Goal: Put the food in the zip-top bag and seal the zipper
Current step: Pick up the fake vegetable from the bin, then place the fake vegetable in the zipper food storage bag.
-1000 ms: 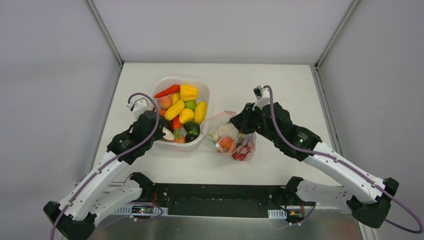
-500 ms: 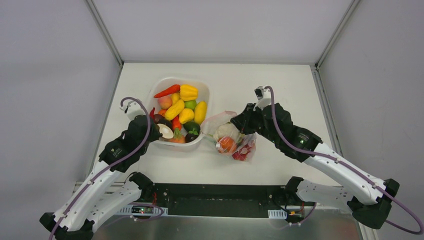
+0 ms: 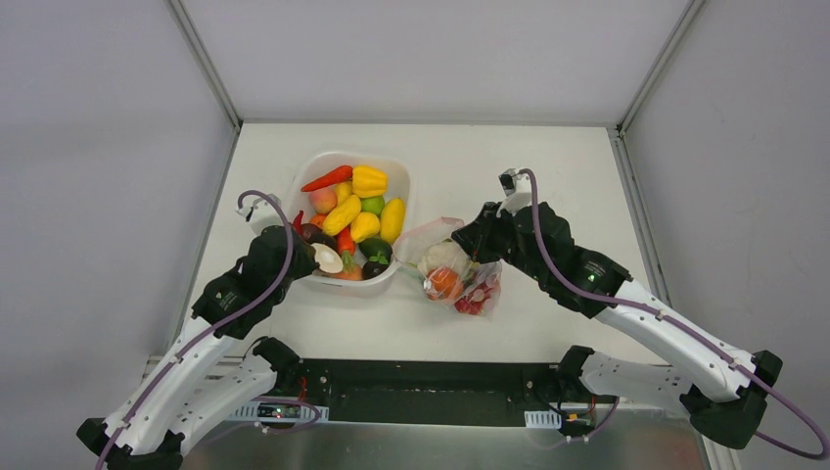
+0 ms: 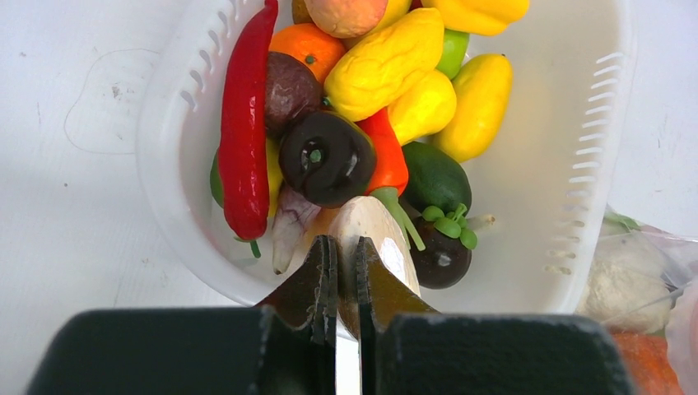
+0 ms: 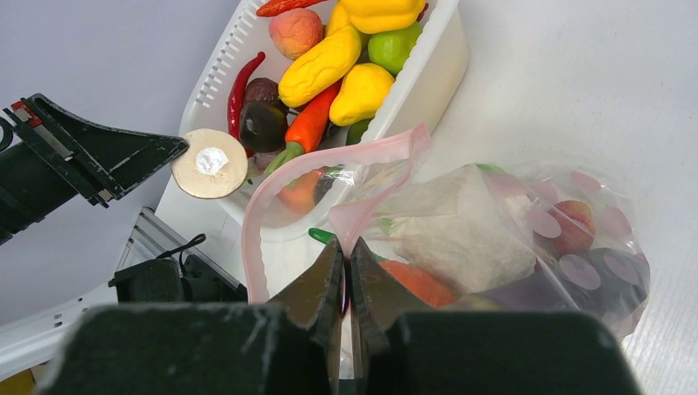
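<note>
Now, L fingers (image 4: 336,253) are pinched tight on a tan mushroom (image 4: 374,234), just over the near-L rim of the white tub (image 4: 177,123). R fingers (image 5: 337,255) are clamped on the pink zipper (image 5: 329,169), holding the mouth of the zip-top bag (image 5: 502,247) up as a loop facing the tub. The bag lies on the counter (image 3: 548,166) just R of the tub, so the opening is to the mushroom's R. L arm is nearer and prob. lets it go at the tub. Most food (image 3: 357,211) sits in the tub, w/ a few pcs bagged. No labels or writing legible.
</note>
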`<state>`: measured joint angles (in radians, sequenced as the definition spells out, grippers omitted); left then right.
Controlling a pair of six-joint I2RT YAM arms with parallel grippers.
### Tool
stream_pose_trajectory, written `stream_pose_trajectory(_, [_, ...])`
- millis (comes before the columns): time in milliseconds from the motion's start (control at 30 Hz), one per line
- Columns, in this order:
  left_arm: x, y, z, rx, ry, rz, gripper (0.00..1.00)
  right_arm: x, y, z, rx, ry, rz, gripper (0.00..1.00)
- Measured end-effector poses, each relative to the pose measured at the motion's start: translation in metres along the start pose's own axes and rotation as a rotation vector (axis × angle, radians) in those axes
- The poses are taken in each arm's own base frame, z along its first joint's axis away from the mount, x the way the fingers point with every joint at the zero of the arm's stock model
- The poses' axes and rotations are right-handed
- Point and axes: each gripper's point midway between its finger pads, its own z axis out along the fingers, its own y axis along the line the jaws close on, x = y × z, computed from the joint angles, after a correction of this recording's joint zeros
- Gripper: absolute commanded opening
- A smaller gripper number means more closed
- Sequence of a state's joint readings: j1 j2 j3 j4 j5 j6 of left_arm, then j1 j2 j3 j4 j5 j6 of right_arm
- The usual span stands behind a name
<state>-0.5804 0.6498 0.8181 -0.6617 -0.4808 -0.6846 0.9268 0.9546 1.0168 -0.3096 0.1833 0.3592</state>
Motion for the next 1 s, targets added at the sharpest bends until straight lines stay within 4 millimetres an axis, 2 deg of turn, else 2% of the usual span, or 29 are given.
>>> stream_pose_trajectory(300, [-0.002, -0.017, -0.004, 0.087, 0.014, 0.007, 0.0, 0.0, 0.0, 0.0, 0.001, 0.0, 0.001, 0.07])
stream_pose_trajectory(500, [-0.008, -0.045, -0.012, 0.227, 0.018, -0.014, 0.0, 0.0, 0.0, 0.0, 0.001, 0.0, 0.004, 0.07])
stream_pose_trajectory(633, [-0.019, -0.076, -0.021, 0.376, 0.005, -0.059, 0.0, 0.0, 0.0, 0.0, 0.001, 0.0, 0.004, 0.07])
stream_pose_trajectory(867, [-0.056, -0.146, -0.04, 0.681, -0.063, -0.179, 0.0, 0.001, 0.001, 0.0, -0.006, 0.004, 0.007, 0.07])
stream_pose_trajectory(1000, [-0.058, -0.177, -0.04, 0.788, -0.036, -0.191, 0.0, 0.001, 0.001, 0.0, -0.006, 0.004, 0.008, 0.07])
